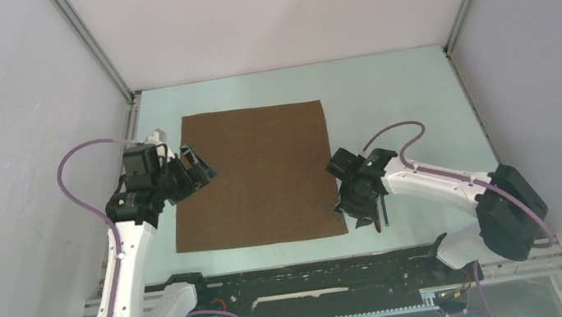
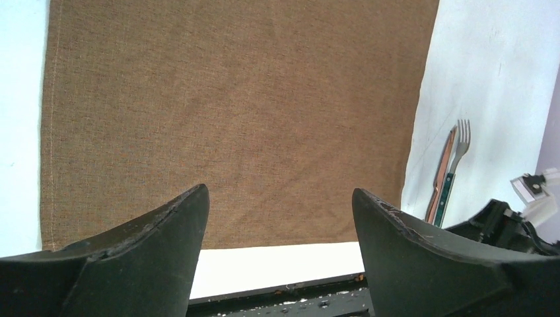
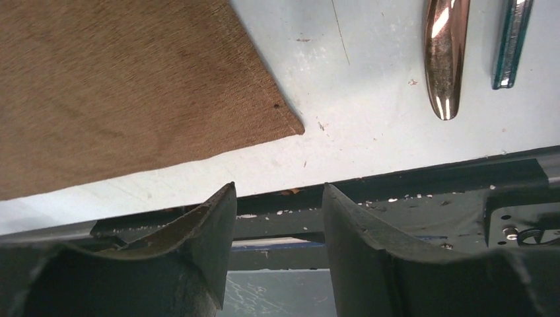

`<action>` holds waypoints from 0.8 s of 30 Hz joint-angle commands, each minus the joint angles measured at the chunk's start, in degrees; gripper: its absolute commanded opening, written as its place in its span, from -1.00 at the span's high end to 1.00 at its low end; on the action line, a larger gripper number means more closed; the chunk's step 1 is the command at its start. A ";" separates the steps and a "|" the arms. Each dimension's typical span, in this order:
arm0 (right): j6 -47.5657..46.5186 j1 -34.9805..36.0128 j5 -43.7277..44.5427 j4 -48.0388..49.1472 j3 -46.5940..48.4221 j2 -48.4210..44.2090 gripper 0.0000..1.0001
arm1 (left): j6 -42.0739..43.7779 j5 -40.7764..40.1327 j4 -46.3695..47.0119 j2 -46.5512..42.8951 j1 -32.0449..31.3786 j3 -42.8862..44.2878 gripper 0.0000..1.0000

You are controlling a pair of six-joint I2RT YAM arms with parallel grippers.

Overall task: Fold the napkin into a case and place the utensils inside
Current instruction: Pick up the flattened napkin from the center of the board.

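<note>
Nearest, a black slotted rail [image 1: 320, 281] is seen running along the front of the pale worktop [image 1: 394, 101]. Just beyond it, the right fingers [image 1: 357, 202] are held low at the near right corner of the plain brown rectangular fabric napkin [image 1: 259, 174]. They are parted by a modest gap and nothing is gripped between them. In the right wrist view that corner [image 3: 290, 125] is seen lying flat, just past the fingertips [image 3: 218, 211]. To the right of the corner, clear of the cloth, the two utensils are laid side by side on the bare worktop. One is a knife with a glossy copper-brown handle [image 3: 444, 53]. The other is a thinner fork with a dark green handle [image 3: 512, 46], its silvery tines [image 2: 463, 129] pointed away from the rail. The napkin is spread open in a single flat layer at the middle of the worktop. Farther back, over its left edge, the left fingers [image 1: 197, 166] are spread wide and nothing is held; the cloth is not touched.
</note>
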 commanded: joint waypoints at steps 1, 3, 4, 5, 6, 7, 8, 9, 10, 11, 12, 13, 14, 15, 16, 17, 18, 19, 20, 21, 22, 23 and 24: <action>4.85 1.52 1.81 1.34 -0.06 4.18 -0.19 | 3.87 1.79 -0.06 0.18 0.16 3.21 -0.73; 5.27 1.64 0.99 2.08 -0.04 6.12 -0.19 | 4.57 2.26 0.00 0.61 0.12 3.60 -0.72; 5.55 1.66 0.74 2.31 -0.04 6.85 -0.18 | 4.85 2.68 0.05 0.78 0.17 3.78 -0.73; 5.78 1.64 0.71 2.57 -0.05 7.67 -0.16 | 5.05 2.98 0.08 1.00 0.18 3.93 -0.72; 6.09 1.64 0.75 2.63 -0.04 8.52 -0.15 | 5.27 3.24 0.15 1.13 0.13 4.02 -0.73; 6.19 1.68 0.76 2.76 -0.04 9.29 -0.14 | 5.51 3.45 0.21 1.28 0.18 4.18 -0.73; 6.18 1.66 -0.06 3.21 -0.05 10.10 -0.13 | 5.70 3.67 0.26 1.40 0.16 4.31 -0.72; 6.27 1.63 -1.21 3.29 -0.04 10.87 -0.12 | 5.92 3.91 0.27 1.55 0.22 4.37 -0.73; 6.52 1.56 -1.64 3.53 -0.04 11.63 -0.11 | 6.11 4.07 0.32 1.64 0.16 4.39 -0.73; 6.72 1.55 -1.90 3.65 -0.04 12.27 -0.11 | 6.28 4.20 0.40 1.69 0.15 4.51 -0.73; 6.72 1.51 -2.00 3.73 -0.08 12.84 -0.11 | 6.41 4.37 0.44 1.77 0.17 4.53 -0.72; 6.76 1.36 -2.06 3.79 -0.04 13.41 -0.10 | 6.50 4.56 0.47 1.86 0.15 4.54 -0.73; 6.69 1.18 -2.10 3.90 -0.06 13.94 -0.10 | 6.60 4.76 0.49 1.99 0.19 4.61 -0.73; 6.65 0.93 -2.26 3.96 -0.09 14.49 -0.09 | 6.73 5.00 0.61 2.07 0.18 4.55 -0.72; 6.73 0.79 -2.45 3.91 -0.03 14.81 -0.10 | 6.77 5.15 0.69 2.25 0.16 4.64 -0.72; 6.88 0.77 -2.51 3.97 -0.08 15.13 -0.10 | 6.85 5.30 0.76 2.37 0.19 4.74 -0.73; 6.99 0.71 -2.45 3.97 -0.04 15.35 -0.11 | 6.95 5.36 0.77 2.52 0.17 4.91 -0.73; 7.08 0.56 -2.30 3.93 -0.08 15.57 -0.11 | 7.04 5.52 0.75 2.70 0.15 5.06 -0.72; 7.27 0.44 -2.10 3.81 -0.09 15.69 -0.12 | 7.05 5.59 0.74 2.86 0.16 5.17 -0.73; 7.31 0.36 -2.02 3.87 -0.04 15.97 -0.12 | 7.01 5.92 0.78 2.96 0.16 5.29 -0.73; 7.22 0.27 -1.91 3.77 0.19 16.23 -0.11 | 6.97 6.23 0.80 3.01 0.10 5.41 -0.73; 7.11 0.28 -1.61 3.37 0.59 16.69 -0.12 | 6.89 6.59 0.86 3.09 0.07 5.51 -0.72; 6.77 0.32 -1.38 2.85 1.18 17.26 -0.11 | 6.82 6.75 0.86 3.10 0.05 5.61 -0.73</action>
